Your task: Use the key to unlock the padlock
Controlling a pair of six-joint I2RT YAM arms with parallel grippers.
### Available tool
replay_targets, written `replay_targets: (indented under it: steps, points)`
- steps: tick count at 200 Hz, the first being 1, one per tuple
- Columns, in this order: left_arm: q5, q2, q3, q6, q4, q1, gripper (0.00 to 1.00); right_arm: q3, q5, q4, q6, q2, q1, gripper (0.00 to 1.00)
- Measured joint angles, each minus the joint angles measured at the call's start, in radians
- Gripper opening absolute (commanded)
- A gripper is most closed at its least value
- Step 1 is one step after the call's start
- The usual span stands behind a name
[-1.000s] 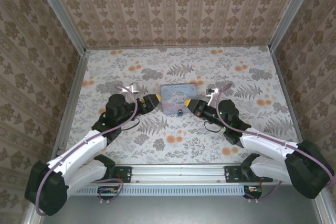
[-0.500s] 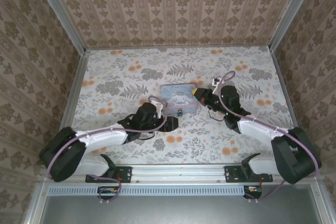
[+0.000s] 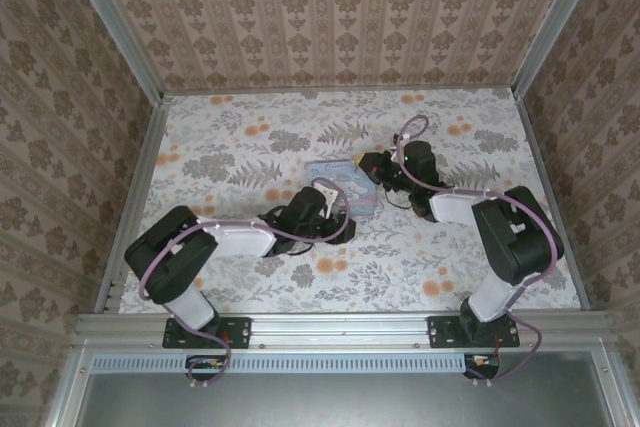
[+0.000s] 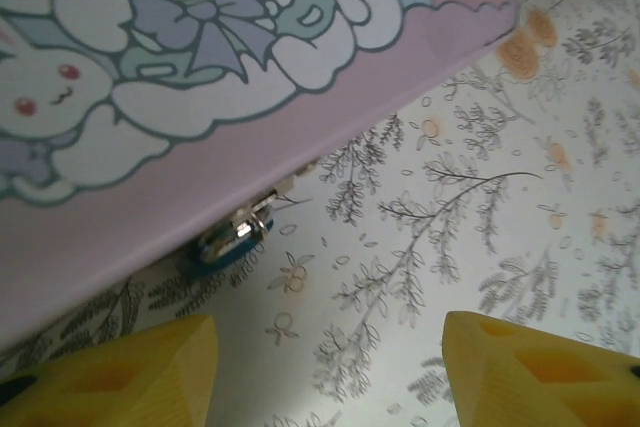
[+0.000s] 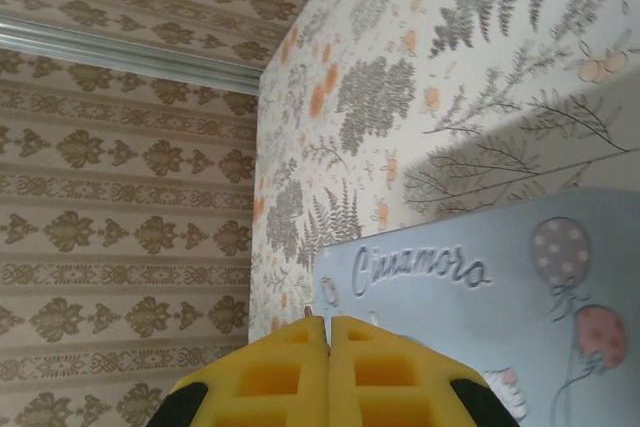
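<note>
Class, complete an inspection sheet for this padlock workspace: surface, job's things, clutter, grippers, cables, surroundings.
Surface: floral-print table.
Job's things: small padlock, tucked at the tin's edge; whether it is locked cannot be told.
Clutter: pale cartoon-printed tin, mid-table.
Grippers: left gripper open, fingers either side of bare table just short of the padlock; right gripper shut, above the tin's lettered end.
Cables: mauve cable looped along each arm.
Surroundings: patterned walls with metal framing.
</note>
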Motion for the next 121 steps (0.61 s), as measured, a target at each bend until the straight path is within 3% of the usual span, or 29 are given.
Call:
replay_targets:
  steps: [60, 121]
  points:
    - [-0.092, 0.087, 0.007, 0.068, 0.064, -0.019, 0.56, 0.008, -0.026, 0.049, 0.02, 0.067, -0.002, 0.0]
    - [-0.258, 0.139, 0.007, 0.153, 0.157, -0.074, 0.55, 0.008, -0.032, 0.062, 0.021, 0.101, -0.002, 0.0]
